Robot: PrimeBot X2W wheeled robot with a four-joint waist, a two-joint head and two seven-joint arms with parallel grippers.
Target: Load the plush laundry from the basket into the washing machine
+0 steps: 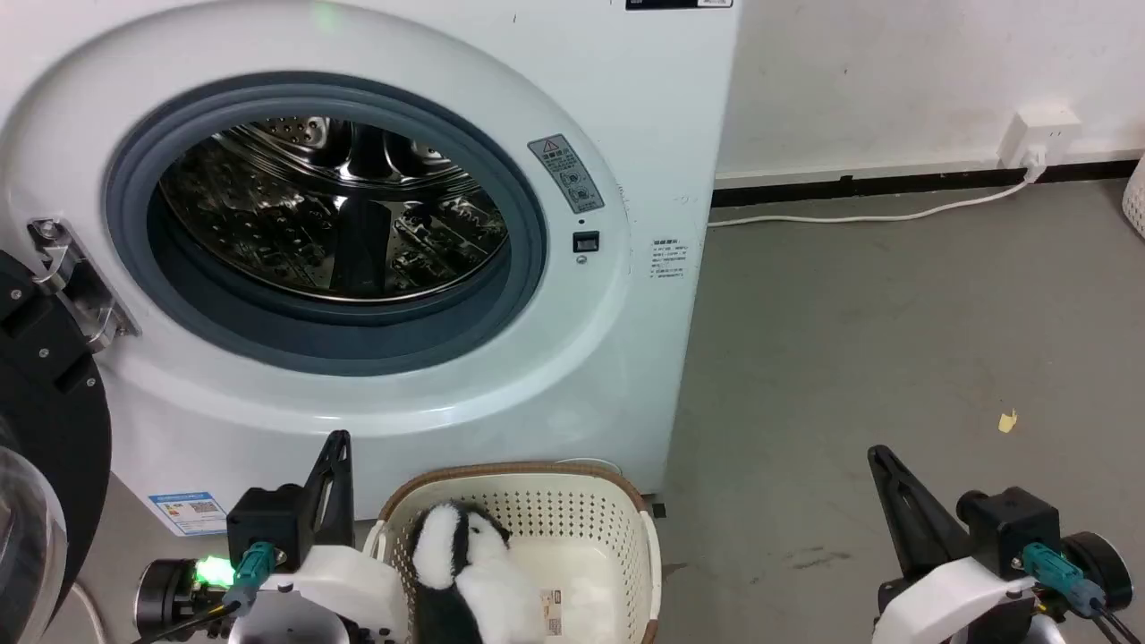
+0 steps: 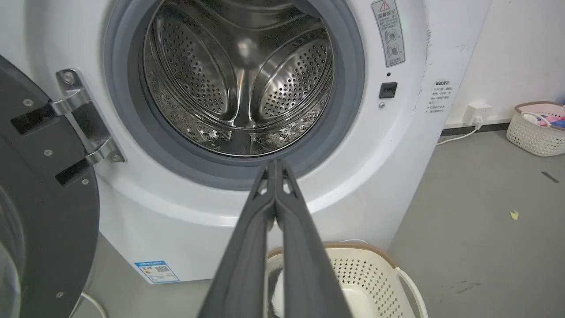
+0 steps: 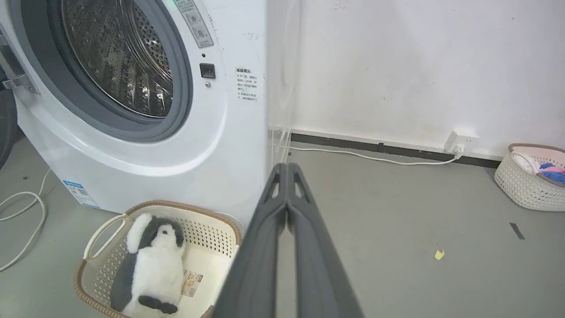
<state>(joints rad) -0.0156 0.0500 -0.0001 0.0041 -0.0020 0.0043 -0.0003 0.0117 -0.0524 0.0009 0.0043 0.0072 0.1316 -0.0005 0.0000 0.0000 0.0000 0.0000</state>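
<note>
Left gripper (image 1: 338,440) – low left in the head view, fingers pressed together tip to tip, nothing between them; in its own wrist view (image 2: 276,165) the tips point at the lower rim of the porthole.

Door (image 1: 40,429) – black-rimmed, swung open at far left, hung on a steel hinge (image 1: 76,277).

Washer (image 1: 626,134) – white front-loader; grey gasket (image 1: 134,224) rings a shiny perforated drum (image 1: 340,215). Blue sticker (image 1: 188,512) on the lower left of its front.

Basket (image 1: 501,470) – cream, perforated walls, brown rim, white handles. On the floor just before the washer, right of the left gripper.

Toy (image 3: 154,269) – lies lengthwise in the basket along its left side, head toward the washer, apart from both grippers. Long fluffy pile: white belly and face, dark grey-black flanks, dark patches on the head, small dark eye, black feet at the near end. Seen from the head (image 1: 465,572), it is partly cut off by the bottom edge. Paper label (image 3: 192,282) on the basket bottom just right of it.

Floor (image 1: 850,358) – grey; yellow scrap (image 1: 1008,420) toward the right.

Cable (image 1: 850,217) – white, running along the wall to a socket (image 1: 1038,134).

Right gripper (image 1: 878,454) – low right, over bare floor, well apart from the basket; fingers closed on each other (image 3: 287,167), empty.

Second basket (image 3: 529,185) – far right by the wall, coloured cloth inside.
</note>
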